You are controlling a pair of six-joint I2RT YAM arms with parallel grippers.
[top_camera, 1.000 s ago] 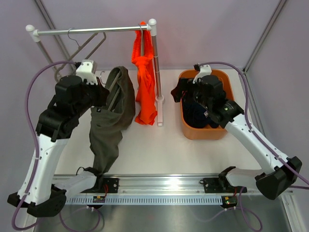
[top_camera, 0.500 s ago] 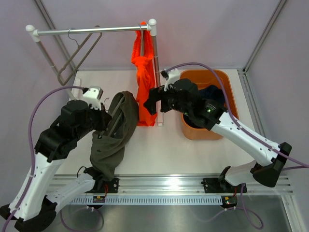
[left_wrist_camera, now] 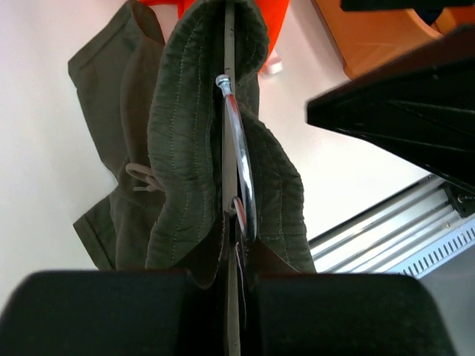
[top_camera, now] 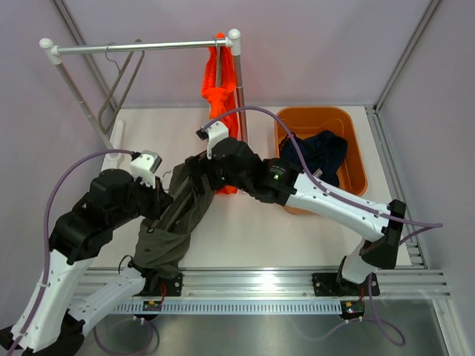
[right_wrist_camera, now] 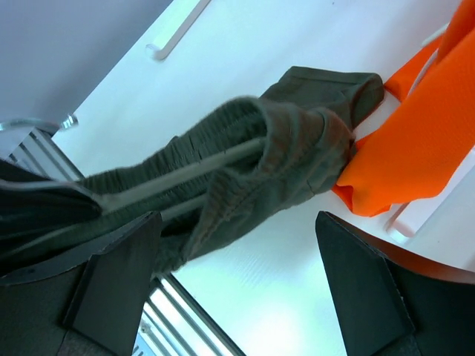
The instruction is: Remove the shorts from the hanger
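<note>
My left gripper [top_camera: 159, 196] is shut on a hanger [left_wrist_camera: 239, 159] that carries the olive-grey shorts [top_camera: 177, 215], held over the table's left middle. In the left wrist view the left gripper [left_wrist_camera: 236, 276] pinches the hanger's neck, with the waistband [left_wrist_camera: 182, 141] draped on both sides. My right gripper [top_camera: 195, 173] is open, right beside the top of the olive-grey shorts [right_wrist_camera: 286, 152]. In the right wrist view the right gripper [right_wrist_camera: 237, 285] is empty and its jaws are wide apart. The orange shorts [top_camera: 220, 93] hang on the rack. The navy shorts [top_camera: 320, 153] lie in the orange bin [top_camera: 355, 141].
The rack's rail [top_camera: 137, 47] spans the back left, with its right post [top_camera: 239, 81] next to the orange shorts. An empty wire hanger [top_camera: 119, 81] hangs on the rail. The metal rail [top_camera: 245, 289] runs along the near edge.
My right arm has swung left from the bin to the olive-grey shorts. My left arm has drawn the hanger and shorts nearer and lower. The empty hanger has swung.
</note>
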